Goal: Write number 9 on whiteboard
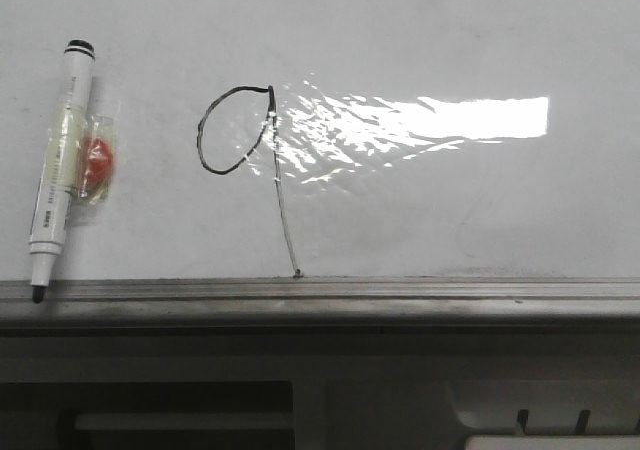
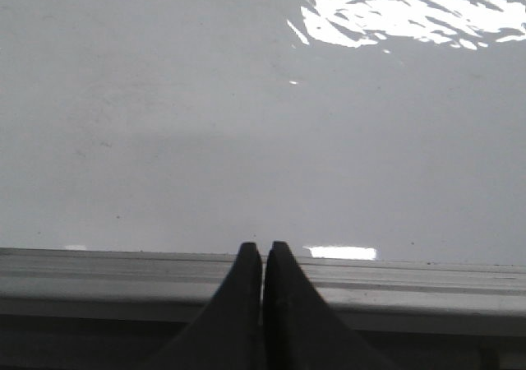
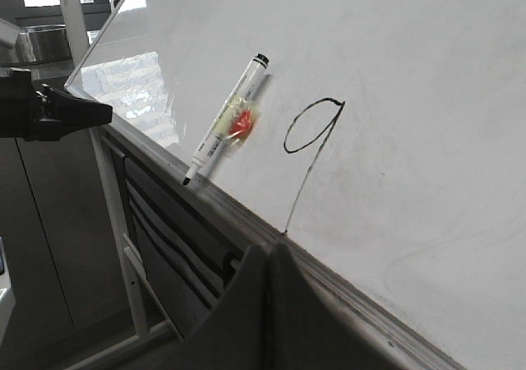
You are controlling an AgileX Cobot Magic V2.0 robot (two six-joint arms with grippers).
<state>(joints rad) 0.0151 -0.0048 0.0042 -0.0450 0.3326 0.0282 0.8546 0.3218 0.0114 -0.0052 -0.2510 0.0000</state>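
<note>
Your number 9 stood complete on the whiteboard; the marker lay just beside it. Left gripper and right gripper were both clenched, empty.

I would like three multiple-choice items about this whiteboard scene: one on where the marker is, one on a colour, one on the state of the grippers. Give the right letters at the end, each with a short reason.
1. In the front view, where does the marker lie relative to the number 9?
A. To its left
B. To its right
C. Across its loop

2. What colour is the small piece taped to the marker?
A. Blue
B. Red
C. Green

3. What is the state of the left gripper and the right gripper?
A. Both shut, holding nothing
B. Both open
C. The right one is shut on the marker

Answers:
1 A: the marker lies on the whiteboard, clear of the loop, on its left.
2 B: a red piece shows under clear tape.
3 A: each wrist view shows the fingers pressed together, with nothing between them.
</note>
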